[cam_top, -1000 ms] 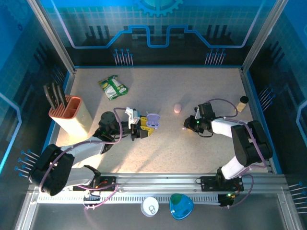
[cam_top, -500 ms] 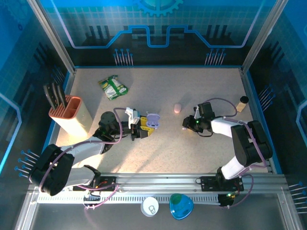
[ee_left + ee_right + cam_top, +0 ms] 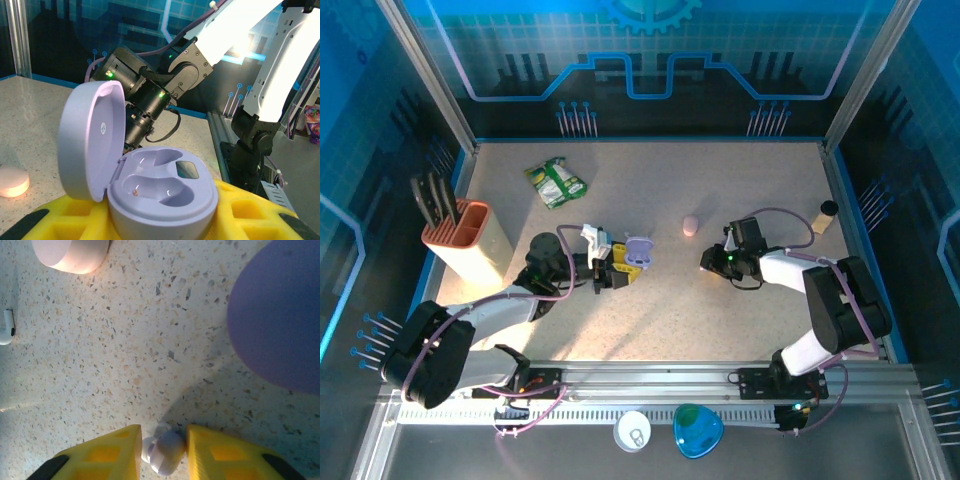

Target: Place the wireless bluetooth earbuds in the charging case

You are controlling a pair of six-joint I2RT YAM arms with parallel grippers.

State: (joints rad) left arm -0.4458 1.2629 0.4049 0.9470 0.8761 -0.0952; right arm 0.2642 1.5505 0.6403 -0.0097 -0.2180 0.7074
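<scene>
The left gripper (image 3: 620, 268) has its yellow padded jaws closed on the base of the open lavender pebble-shaped plastic charging case (image 3: 162, 192). The hinged lid (image 3: 90, 145) stands up at 9 o'clock and both moulded wells are empty. From the case, the right gripper (image 3: 708, 262) sits out at 3 o'clock. Its yellow jaws are pinched on a tiny lavender plastic earbud (image 3: 167, 452), which looks to be resting on the speckled tabletop (image 3: 150, 340).

A white stemmed earbud (image 3: 6, 327) lies at the 9 o'clock edge of the right wrist view. A closed pink rounded case (image 3: 70, 252) lies at 11 o'clock.

I'd judge the bud to be almost weightless, hard and glossy. It could easily squirt out of a pinch or roll, so the hold belongs across its rounded body, and only lightly. It probably has to be turned to match the well before it will seat. The case is stiff enough for the grip across its base.

There is a small round mark on the lid, too small to read. No other writing can be made out.
</scene>
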